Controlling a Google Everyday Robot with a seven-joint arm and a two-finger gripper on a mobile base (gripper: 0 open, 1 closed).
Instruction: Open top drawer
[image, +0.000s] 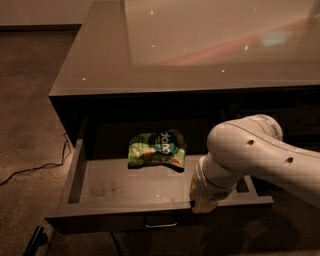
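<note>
The top drawer (125, 189) stands pulled out, a green snack bag (156, 149) at its back, lettering unreadable. My arm (260, 155) bends over its right end, gripper (202, 204) at its front edge — whether clamped, I cannot tell.

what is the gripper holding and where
The gripper sits on the front rim of the drawer, right of the handle; whether it truly grips it cannot be told.
</note>
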